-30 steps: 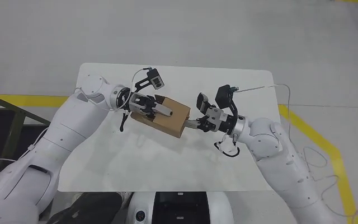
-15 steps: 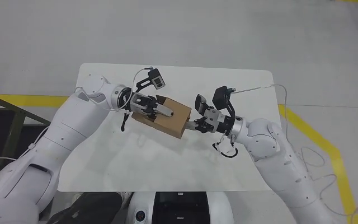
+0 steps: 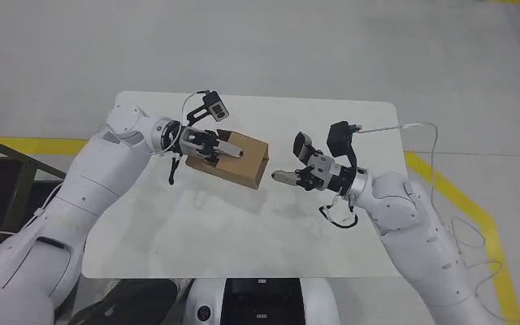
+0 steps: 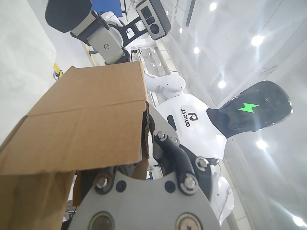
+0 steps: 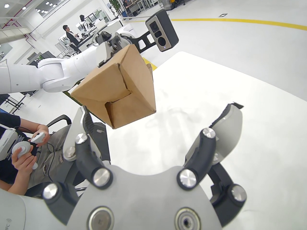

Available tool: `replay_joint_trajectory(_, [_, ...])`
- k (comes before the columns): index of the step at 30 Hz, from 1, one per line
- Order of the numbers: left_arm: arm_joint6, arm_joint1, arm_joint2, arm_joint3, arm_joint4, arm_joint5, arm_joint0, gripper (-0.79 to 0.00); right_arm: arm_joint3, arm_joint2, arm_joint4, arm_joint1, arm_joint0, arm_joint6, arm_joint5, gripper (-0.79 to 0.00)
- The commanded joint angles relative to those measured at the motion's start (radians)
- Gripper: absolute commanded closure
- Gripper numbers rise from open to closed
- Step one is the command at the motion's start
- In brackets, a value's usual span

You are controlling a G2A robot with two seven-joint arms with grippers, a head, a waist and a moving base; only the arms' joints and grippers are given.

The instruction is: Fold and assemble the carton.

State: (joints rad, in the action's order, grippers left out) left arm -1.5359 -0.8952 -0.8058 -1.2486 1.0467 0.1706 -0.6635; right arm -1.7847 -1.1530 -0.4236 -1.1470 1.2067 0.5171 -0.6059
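One carton hangs above the desk, left of centre in the top view. The left jaws are clamped on the wall at its left end. The right jaws stand apart just to the right of it, not touching. In the right wrist view, the end facing them has its flaps folded in, though one small flap sits a little proud. The step in hand looks to be closing that end. It should go best if the left arm holds the carton steady while the right jaws come in square and press the loose flap flush, gently enough not to dent the board. Count: one carton, one desk, two sets of jaws.
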Motion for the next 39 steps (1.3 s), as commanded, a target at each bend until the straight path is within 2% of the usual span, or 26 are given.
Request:
replay_joint_trajectory(1, [0.0, 0.006, 0.005, -0.006, 0.0, -0.014, 0.002, 0.0, -0.005, -0.003, 0.007, 0.002, 0.004, 0.008, -0.008, -0.785])
replay_joint_trajectory(5, [0.0, 0.023, 0.014, 0.02, -0.033, -0.018, 0.022, 0.0, -0.01, -0.007, 0.035, 0.006, 0.006, 0.036, -0.03, -0.785])
replay_joint_trajectory(11, [0.009, 0.041, 0.007, 0.088, -0.227, 0.035, 0.073, 0.0, -0.024, -0.022, 0.059, 0.013, 0.013, 0.061, -0.057, -0.785])
replay_joint_trajectory(17, [0.118, 0.037, 0.039, 0.009, -0.501, 0.001, 0.1, 0.0, -0.038, -0.026, 0.052, 0.018, 0.02, 0.069, -0.058, -0.785])
replay_joint_trajectory(25, [0.224, 0.035, 0.085, -0.135, -0.833, -0.11, 0.119, 0.0, -0.067, -0.04, 0.049, 0.025, 0.035, 0.074, -0.054, -0.785])
replay_joint_trajectory(31, [0.231, 0.012, 0.161, -0.181, -0.994, -0.203, 0.136, 0.0, -0.087, -0.054, 0.058, 0.031, 0.05, 0.08, -0.048, -0.785])
replay_joint_trajectory(39, [0.27, -0.055, 0.279, -0.153, -1.139, -0.275, 0.196, 0.0, -0.116, -0.069, 0.053, 0.039, 0.069, 0.086, -0.039, -0.785])
